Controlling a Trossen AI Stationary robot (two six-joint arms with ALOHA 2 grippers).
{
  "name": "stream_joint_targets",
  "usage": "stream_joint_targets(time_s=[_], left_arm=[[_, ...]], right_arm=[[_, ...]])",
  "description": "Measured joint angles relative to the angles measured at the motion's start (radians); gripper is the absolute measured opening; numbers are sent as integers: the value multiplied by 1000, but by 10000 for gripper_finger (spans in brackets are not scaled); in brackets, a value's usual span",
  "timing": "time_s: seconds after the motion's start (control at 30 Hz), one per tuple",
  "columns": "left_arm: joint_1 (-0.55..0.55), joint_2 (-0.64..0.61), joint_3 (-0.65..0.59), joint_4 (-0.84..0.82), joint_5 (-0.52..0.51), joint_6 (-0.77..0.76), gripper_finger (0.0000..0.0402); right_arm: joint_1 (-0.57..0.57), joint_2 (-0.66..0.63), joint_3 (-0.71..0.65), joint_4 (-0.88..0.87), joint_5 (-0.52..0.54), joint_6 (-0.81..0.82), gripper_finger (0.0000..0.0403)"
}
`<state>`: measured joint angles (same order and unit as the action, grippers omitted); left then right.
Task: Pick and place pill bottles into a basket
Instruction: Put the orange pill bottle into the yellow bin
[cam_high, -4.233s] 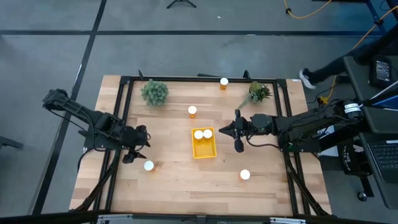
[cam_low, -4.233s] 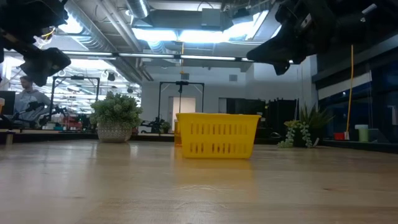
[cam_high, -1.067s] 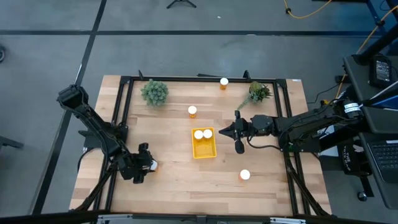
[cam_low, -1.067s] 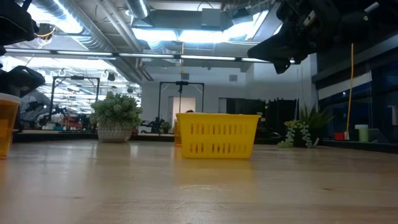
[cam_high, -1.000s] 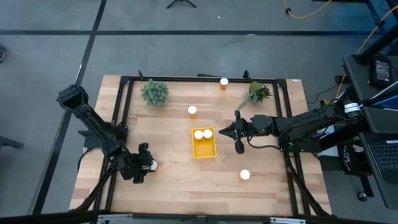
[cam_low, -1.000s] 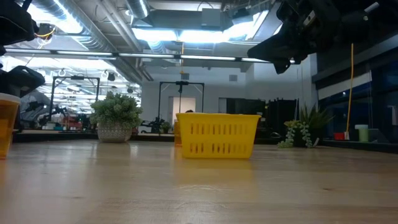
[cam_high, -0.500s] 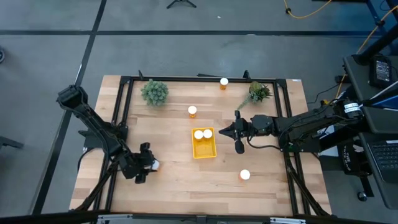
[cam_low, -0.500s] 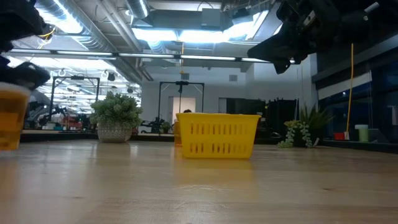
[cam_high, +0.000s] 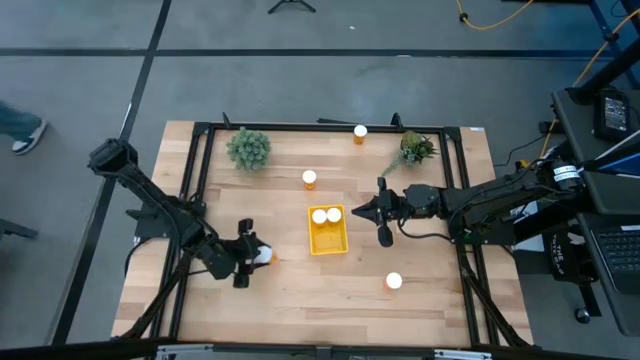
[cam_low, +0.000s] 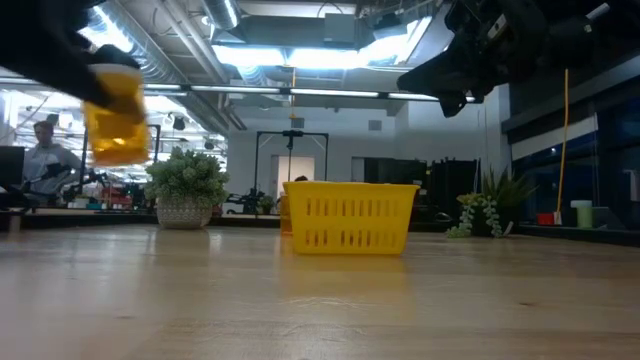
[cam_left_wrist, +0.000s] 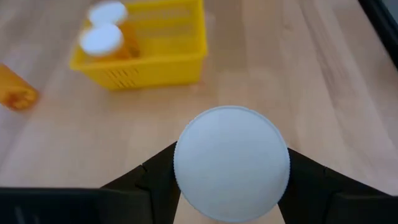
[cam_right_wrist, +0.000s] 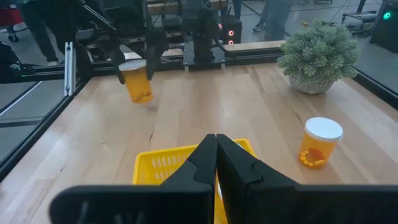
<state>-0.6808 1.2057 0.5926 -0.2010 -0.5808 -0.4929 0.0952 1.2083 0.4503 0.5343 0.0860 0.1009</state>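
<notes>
A pill bottle (cam_high: 261, 255) is being held up off the desk (cam_high: 300, 290) in the left end effector (cam_high: 252, 256), and next it needs to be carried to the yellow basket (cam_high: 328, 237) just ahead and lowered in beside two bottles there, while the right end effector (cam_high: 352, 211) is being kept clenched, empty, beyond the basket.

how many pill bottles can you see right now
6. Two stand in the basket: bottles and. One is held by the left gripper. Three are on the table: at the far edge, near the front.
</notes>
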Motion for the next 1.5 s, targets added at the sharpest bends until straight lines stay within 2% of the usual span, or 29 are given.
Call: stream_joint_targets(time_s=[0.1, 0.23, 0.4, 0.77, 1.1, 1.3, 1.5], left_arm=[[38, 0, 12, 26, -33, 26, 210], [91, 0, 16, 105, -24, 34, 210], [154, 0, 16, 196, -13, 115, 210], [320, 17, 16, 371, 182, 222, 210], [425, 202, 165, 309, 298, 362, 210], [466, 280, 261, 232, 345, 376, 210], [489, 331, 300, 219, 346, 376, 210]], right_arm=[[0, 0, 0, 0, 0, 0, 16], [0, 0, 0, 0, 0, 0, 16], [0, 0, 0, 0, 0, 0, 16], [0, 0, 0, 0, 0, -1, 16], [0, 0, 0, -1, 0, -1, 16], [0, 0, 0, -10, 0, -2, 16], [0, 0, 0, -30, 0, -2, 16]])
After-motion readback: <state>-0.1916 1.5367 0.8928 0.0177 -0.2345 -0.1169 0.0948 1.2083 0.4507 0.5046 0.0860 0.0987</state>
